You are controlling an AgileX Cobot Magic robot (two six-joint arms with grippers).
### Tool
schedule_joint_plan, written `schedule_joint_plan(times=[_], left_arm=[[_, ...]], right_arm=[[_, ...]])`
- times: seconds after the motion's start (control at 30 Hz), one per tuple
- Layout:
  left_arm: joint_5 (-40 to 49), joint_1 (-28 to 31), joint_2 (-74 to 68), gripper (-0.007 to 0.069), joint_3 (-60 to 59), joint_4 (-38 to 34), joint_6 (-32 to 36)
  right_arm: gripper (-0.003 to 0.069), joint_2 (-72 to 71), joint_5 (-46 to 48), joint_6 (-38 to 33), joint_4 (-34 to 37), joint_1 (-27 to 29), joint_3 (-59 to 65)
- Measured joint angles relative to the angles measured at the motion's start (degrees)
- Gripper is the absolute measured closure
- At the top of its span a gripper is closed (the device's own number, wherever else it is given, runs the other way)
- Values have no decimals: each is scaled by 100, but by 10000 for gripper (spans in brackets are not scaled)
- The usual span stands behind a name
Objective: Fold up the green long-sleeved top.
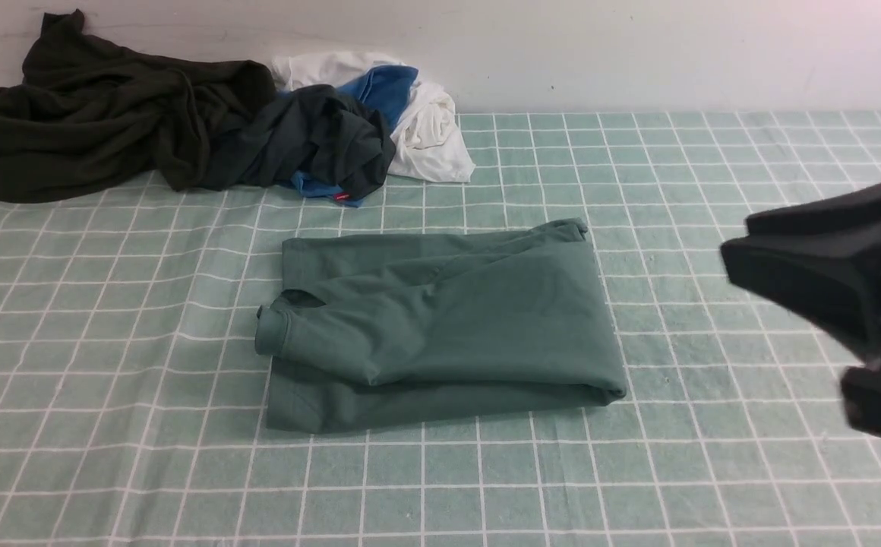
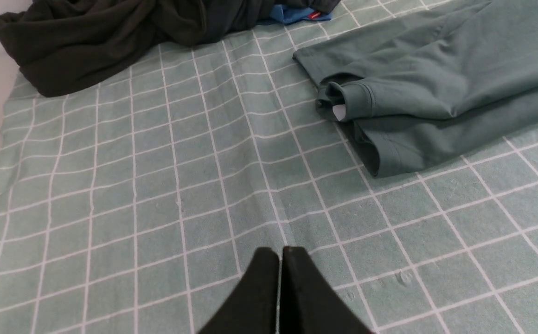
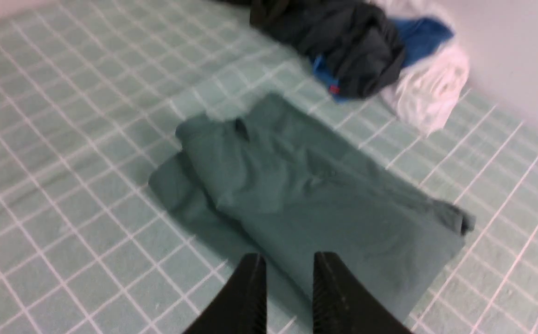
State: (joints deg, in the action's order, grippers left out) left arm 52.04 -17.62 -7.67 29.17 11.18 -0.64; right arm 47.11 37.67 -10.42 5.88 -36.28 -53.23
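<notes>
The green long-sleeved top point(image 1: 448, 319) lies folded into a rough rectangle in the middle of the checked cloth, with one cuffed sleeve end point(image 1: 272, 330) lying over its left edge. It also shows in the left wrist view point(image 2: 436, 83) and, blurred, in the right wrist view point(image 3: 306, 185). My right gripper point(image 1: 737, 247) hangs in the air to the right of the top; its fingers point(image 3: 287, 260) stand apart with nothing between them. My left gripper point(image 2: 280, 253) is shut and empty, above bare cloth to the left of the top, and is out of the front view.
A blackish olive garment point(image 1: 91, 114) is heaped at the back left by the wall. Beside it lie a dark charcoal garment point(image 1: 319, 137), a blue one point(image 1: 383, 83) and a white one point(image 1: 429, 133). The green checked cloth point(image 1: 106, 380) covers the table.
</notes>
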Motion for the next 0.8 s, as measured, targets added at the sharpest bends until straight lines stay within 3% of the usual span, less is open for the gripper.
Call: schedule_joint_plan(times=[0.23,0.5,0.57,0.63,0.73,0.8], left_arm=[[5,0,0,627,0,0,5],[16,0,0,627,0,0,5],[16,0,0,627,0,0,5],[16,0,0,627,-8,0,5],[16,0,0,627,-19,0,5],[16,0,0,627,-36,0,5]], right_arm=[[530,-1003,32,0,0,0,381],[534,-1173,414,0,-53,0,381],[548,-1173,414,0,-73,0,381],[626,-1173,370,0,-39,0,410],[655,-1178,123,34,28,0,588],[669,-1316,-611,156,66,42,1084]])
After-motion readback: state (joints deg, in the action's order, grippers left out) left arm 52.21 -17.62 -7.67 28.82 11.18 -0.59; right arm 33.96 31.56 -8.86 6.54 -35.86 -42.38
